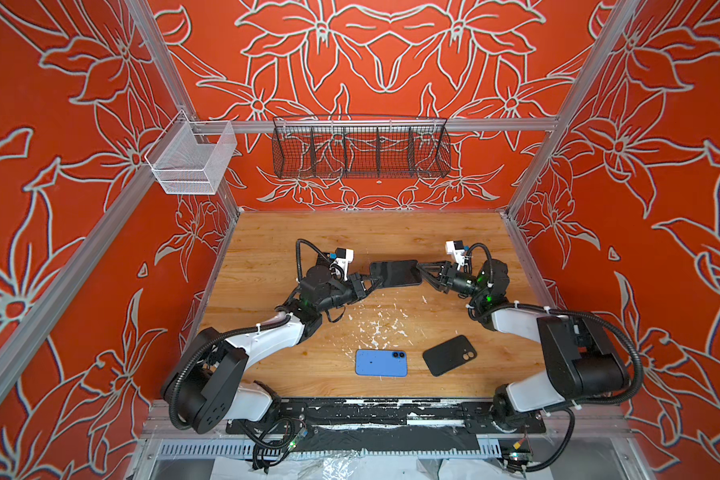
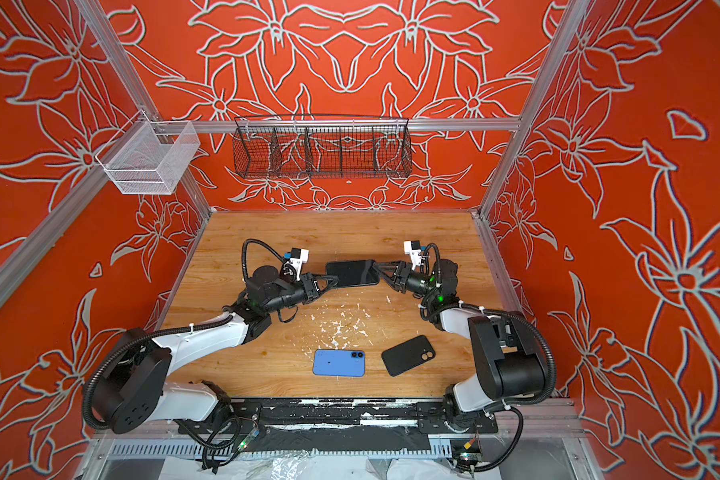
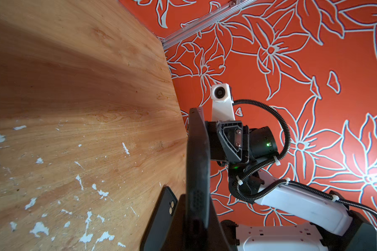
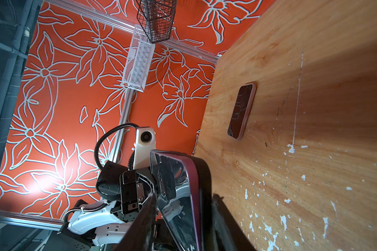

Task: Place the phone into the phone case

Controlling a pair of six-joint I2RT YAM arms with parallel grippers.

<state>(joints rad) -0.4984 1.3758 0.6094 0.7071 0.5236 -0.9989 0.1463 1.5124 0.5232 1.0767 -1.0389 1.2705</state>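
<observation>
Phone [image 1: 395, 273] hangs midair, left hand [image 1: 376, 280] clamped on it, right hand [image 1: 421, 269] spread around its other end.

Glossy glass phone [image 4: 181, 195], matt black case [image 1: 449, 355], wood-grain table [image 1: 267, 232] (paint-flecked)

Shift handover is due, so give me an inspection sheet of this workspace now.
Surface: wooden table, scattered with white flecks.
Job's things: phone held aloft between the arms; black case lying flat.
Clutter: blue phone, back up; pink-edged phone, screen up.
Grippers: left gripper shut on phone; right gripper at its other end, grip unclear.
Cables: conduits loop off both arms, clear of the phone.
Surroundings: floral walls; black basket and white basket, nothing seen inside.
</observation>
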